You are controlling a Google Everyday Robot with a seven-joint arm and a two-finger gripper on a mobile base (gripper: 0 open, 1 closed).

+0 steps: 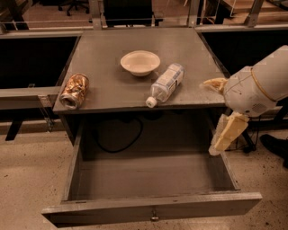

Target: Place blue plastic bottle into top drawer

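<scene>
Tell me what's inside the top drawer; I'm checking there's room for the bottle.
The top drawer stands open, its visible floor bare. Its front panel hides the nearest strip; the gripper hangs by its right wall, covering part.

Robot test space, office-like or lab setting. Evidence:
- White robot arm [258,87] at right edge of grey table [135,94].
- gripper [227,133] hangs at table's front right corner, by right side of open top drawer [153,209].
- Speckled hard floor [27,179], no carpet.
- Dark chair [128,9] behind table's far edge.
- Long grey bench [27,92] along table's left edge.
- Loose black cable [118,146] under tabletop.
</scene>
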